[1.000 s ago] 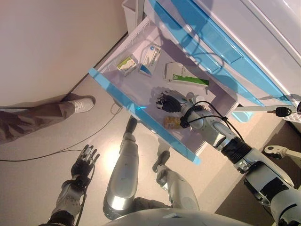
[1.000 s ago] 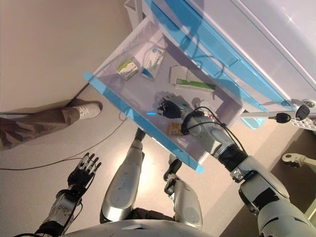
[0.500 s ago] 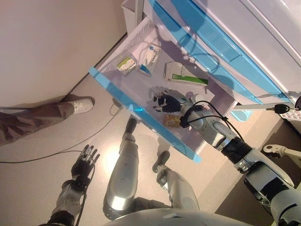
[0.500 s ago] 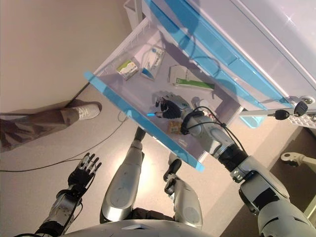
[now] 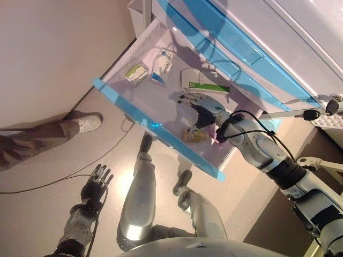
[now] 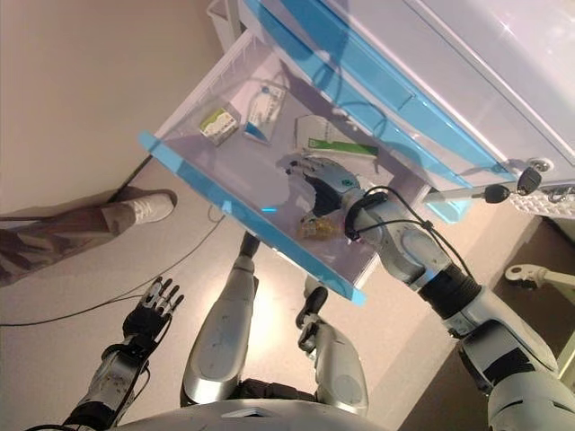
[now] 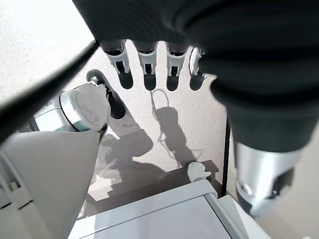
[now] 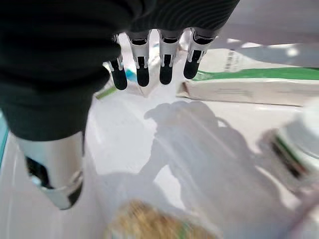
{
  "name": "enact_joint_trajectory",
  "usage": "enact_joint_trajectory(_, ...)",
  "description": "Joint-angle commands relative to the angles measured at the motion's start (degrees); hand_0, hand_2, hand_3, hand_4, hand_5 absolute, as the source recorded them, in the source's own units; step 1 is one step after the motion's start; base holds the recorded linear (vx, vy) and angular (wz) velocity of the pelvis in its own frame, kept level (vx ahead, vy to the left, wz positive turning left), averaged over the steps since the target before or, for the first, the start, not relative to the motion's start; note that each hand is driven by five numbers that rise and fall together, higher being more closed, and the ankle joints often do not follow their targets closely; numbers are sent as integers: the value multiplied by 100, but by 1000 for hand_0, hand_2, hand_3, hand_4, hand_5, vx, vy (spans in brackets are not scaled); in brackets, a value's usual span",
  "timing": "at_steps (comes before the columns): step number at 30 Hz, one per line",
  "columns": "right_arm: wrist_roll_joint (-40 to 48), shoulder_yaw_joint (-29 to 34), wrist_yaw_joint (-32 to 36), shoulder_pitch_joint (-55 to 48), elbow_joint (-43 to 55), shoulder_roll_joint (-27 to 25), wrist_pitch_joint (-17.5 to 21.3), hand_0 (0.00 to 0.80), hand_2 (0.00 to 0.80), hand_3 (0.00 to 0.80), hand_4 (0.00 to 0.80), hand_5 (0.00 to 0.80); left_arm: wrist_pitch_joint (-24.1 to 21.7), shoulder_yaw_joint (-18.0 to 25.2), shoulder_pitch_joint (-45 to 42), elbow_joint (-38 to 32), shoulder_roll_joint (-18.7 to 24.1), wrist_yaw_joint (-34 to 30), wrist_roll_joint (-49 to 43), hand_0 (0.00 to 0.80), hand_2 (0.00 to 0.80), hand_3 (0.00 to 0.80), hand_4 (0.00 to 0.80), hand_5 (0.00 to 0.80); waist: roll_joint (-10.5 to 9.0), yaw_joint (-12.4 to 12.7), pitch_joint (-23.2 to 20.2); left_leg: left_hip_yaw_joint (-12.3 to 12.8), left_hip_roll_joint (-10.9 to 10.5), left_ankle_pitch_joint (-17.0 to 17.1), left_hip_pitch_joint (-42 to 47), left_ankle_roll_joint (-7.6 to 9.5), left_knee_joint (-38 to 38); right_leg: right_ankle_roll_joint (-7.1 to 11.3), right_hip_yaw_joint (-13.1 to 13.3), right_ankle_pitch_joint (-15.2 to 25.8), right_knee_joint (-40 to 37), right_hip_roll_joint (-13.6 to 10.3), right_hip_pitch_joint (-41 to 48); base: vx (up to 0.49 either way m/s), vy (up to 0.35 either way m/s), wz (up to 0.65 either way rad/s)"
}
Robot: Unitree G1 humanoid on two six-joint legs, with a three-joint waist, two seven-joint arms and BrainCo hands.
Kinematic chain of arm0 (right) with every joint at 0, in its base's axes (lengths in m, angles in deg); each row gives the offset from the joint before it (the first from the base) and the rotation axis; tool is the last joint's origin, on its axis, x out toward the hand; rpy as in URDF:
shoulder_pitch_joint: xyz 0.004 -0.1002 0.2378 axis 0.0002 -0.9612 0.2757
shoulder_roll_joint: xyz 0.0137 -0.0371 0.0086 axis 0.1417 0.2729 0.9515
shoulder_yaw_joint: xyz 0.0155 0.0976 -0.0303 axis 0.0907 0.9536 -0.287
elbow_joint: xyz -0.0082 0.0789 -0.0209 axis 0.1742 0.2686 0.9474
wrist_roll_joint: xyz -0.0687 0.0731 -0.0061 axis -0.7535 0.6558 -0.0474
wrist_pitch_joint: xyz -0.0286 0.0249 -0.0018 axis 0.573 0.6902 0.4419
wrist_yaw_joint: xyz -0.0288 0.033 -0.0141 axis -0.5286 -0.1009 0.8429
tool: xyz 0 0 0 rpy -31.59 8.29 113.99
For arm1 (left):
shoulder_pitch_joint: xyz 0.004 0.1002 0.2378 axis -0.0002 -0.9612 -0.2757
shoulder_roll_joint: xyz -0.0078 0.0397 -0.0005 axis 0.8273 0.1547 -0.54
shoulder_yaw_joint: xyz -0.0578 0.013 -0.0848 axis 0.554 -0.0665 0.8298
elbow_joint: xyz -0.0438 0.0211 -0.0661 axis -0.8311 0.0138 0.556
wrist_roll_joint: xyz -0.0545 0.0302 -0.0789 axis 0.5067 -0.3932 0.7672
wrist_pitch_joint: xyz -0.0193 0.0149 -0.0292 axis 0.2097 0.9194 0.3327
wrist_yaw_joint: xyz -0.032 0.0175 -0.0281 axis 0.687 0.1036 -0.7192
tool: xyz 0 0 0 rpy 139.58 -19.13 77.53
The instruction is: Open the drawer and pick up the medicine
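The white drawer with its blue front [image 5: 155,128] stands pulled out. Inside lie a small green-and-white box [image 5: 136,72], a white-and-blue packet [image 5: 162,65], a long white-and-green box [image 5: 201,83] and a yellowish packet [image 5: 193,135]. My right hand [image 5: 202,107] is inside the drawer, open, with nothing in it. Its fingers [image 8: 167,59] stretch left, alongside the long box [image 8: 249,84]. The yellowish packet [image 8: 149,226] lies under the palm, and a white bottle [image 8: 294,154] stands beside the wrist. My left hand [image 5: 96,182] hangs open low above the floor.
Closed blue-fronted drawers [image 5: 241,53] of the white cabinet sit above the open one. A person's leg and white shoe [image 5: 83,123] rest on the floor left of the drawer. A white bin [image 5: 136,10] stands against the wall by the cabinet.
My right hand's fingers have uncurled and straightened, and the hand has moved back a little to the right. The whole picture has shifted slightly. My left hand stays put.
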Motion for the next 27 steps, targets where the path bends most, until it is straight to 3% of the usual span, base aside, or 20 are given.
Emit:
enact_joint_trajectory(1,-319,153,202,-86,660,-239,64,0,0,0,0,0,-7,263,-376,-128,12,76,-92,0,0,0,0,0,-203,-65,-96,23,-168,-708,274,360,114,128,252,851,118,-132,-428,0,0,0)
enact_joint_trajectory(8,-439,192,449,-483,708,-440,101,0,0,0,0,0,-19,305,-390,-97,59,88,-57,0,0,0,0,0,-264,-127,-96,64,-152,-718,337,362,63,129,277,850,81,-115,-395,-1,-3,-3)
enact_joint_trajectory(15,-814,-42,388,-786,324,-317,46,0,0,0,0,0,12,251,-332,-114,89,103,-45,0,0,0,0,0,-265,-157,-96,56,-164,-728,279,369,96,111,273,841,93,-109,-449,-1,1,-3)
enact_joint_trajectory(27,-1173,-661,-494,-764,-1156,329,-303,0,0,0,0,0,57,19,-158,-53,59,132,-33,0,0,0,0,0,-80,-82,-96,-64,-272,-685,109,381,144,68,204,828,122,-170,-574,0,3,0)
